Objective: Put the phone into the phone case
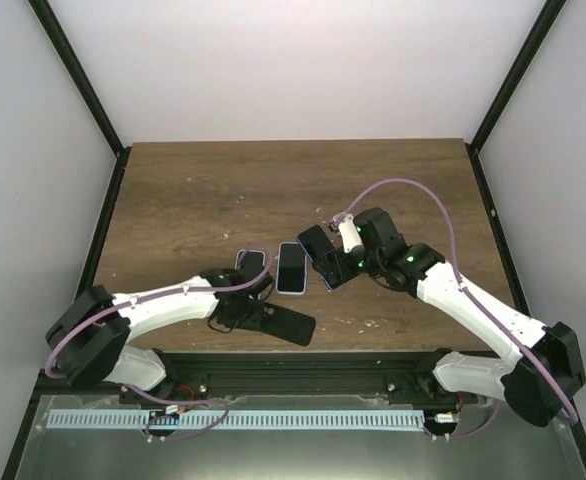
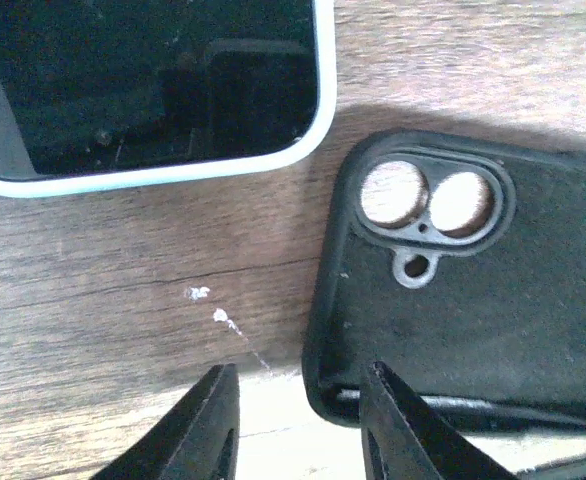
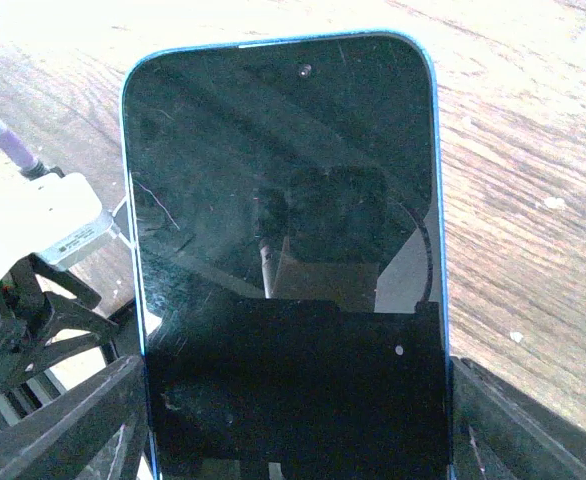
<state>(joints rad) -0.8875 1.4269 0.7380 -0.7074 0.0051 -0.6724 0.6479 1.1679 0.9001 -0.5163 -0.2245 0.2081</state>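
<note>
A black phone case [image 2: 473,320] lies open side up on the wooden table, its camera cut-outs showing the wood. In the top view it is the dark slab [image 1: 285,325] near the front edge. My left gripper [image 2: 298,430] is open and low over the table. It straddles the case's near corner, with one finger [image 2: 403,435] over the case's inside and the other on bare wood. My right gripper [image 3: 293,440] is shut on a blue-rimmed phone [image 3: 283,190], screen toward the camera, and holds it tilted above the table's middle [image 1: 318,255].
A second phone [image 1: 291,268] with a pale blue rim lies flat, screen up, between the arms; the corner of another such phone shows in the left wrist view [image 2: 173,90]. That other phone lies just left of the second one. The left arm's wrist [image 3: 33,250] shows beside the held phone.
</note>
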